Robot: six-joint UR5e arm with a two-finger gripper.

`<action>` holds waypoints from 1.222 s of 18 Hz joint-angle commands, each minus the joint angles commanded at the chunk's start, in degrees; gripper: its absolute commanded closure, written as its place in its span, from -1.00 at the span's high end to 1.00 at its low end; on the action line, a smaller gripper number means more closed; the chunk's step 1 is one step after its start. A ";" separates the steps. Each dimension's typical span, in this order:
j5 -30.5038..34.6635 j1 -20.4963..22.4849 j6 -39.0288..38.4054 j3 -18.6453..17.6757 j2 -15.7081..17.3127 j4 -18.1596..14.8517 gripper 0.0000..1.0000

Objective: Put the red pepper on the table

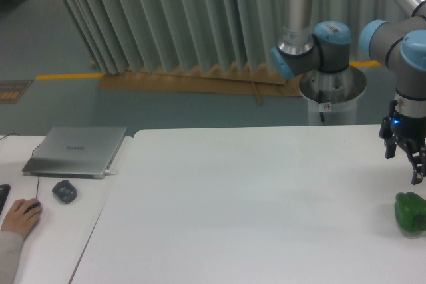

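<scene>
The red pepper is out of view. The large white table (253,211) fills the lower middle and right of the camera view. My gripper (403,166) hangs at the far right, well above the table, with its two dark fingers spread apart and nothing between them. A green bell pepper (411,212) lies on the table just below and to the right of the gripper, apart from it.
A narrower white desk (53,244) at the left holds a closed laptop (76,151), a dark mouse (64,191) and a person's hand (20,217) on another mouse. The arm's base (331,91) stands behind the table's far edge.
</scene>
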 joint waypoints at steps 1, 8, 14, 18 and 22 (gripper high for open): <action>0.00 -0.17 0.00 0.08 0.00 -0.09 1.00; 1.14 -0.27 -0.79 0.52 0.00 -0.09 1.00; 1.06 0.00 -0.70 0.79 0.00 0.09 1.00; 1.14 0.09 -0.53 0.70 -0.09 0.18 1.00; 3.34 3.06 7.60 1.75 -0.18 0.27 1.00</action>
